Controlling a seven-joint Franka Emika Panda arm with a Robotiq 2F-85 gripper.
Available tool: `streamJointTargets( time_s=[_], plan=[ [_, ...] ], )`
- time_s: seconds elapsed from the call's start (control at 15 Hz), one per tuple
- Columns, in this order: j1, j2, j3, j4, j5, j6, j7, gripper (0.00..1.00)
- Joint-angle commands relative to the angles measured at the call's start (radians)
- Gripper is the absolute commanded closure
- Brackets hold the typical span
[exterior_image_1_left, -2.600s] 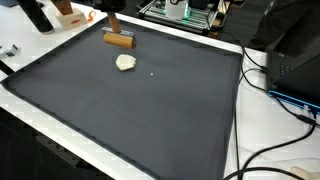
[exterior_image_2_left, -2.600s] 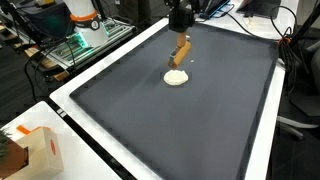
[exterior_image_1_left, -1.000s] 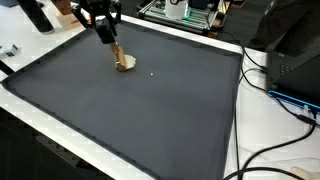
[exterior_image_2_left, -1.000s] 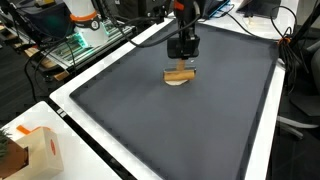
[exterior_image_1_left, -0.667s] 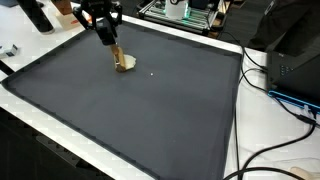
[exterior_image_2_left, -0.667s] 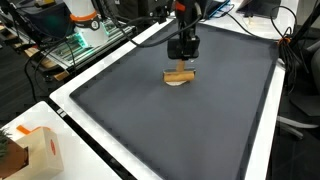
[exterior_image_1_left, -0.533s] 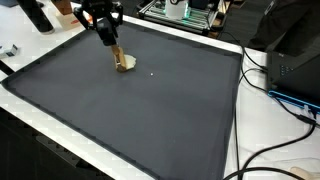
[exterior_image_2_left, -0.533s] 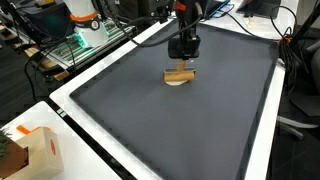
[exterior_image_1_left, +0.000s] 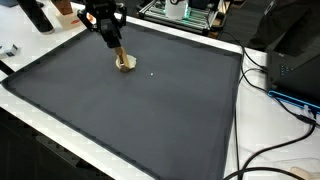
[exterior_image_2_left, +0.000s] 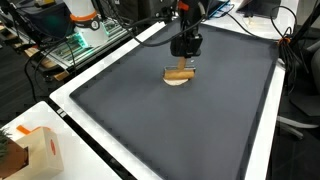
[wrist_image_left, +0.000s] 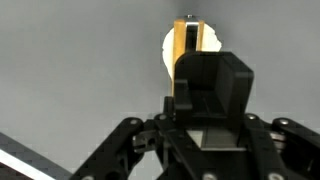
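The pincer (exterior_image_2_left: 184, 60) was clenched on 1 wooden roller (exterior_image_2_left: 180, 74) — held over a pale disc (exterior_image_2_left: 176, 84), near 1 edge of the dark mat (exterior_image_2_left: 200, 130).

Even indoor light — soft, low-resolution

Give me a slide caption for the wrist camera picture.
Black robot gripper shut on a tan wooden roller, its far end over a pale round disc on a grey mat.

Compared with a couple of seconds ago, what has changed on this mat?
The gripper, still shut on the wooden roller, brought it down onto the pale disc. The pale disc and the black mat stayed where they were.
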Motion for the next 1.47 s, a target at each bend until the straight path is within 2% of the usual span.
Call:
streamJointTargets(
  time_s=[0.0,0.67,1.4],
  plan=[
    [-0.016,0.025,0.021,-0.024,0.033,-0.007,-0.026,0.76],
    [-0.026,0.026,0.030,-0.032,0.074,-0.013,-0.082,0.76],
    [-0.027,0.030,0.023,-0.023,0.097,-0.084,-0.095,0.76]
  ],
)
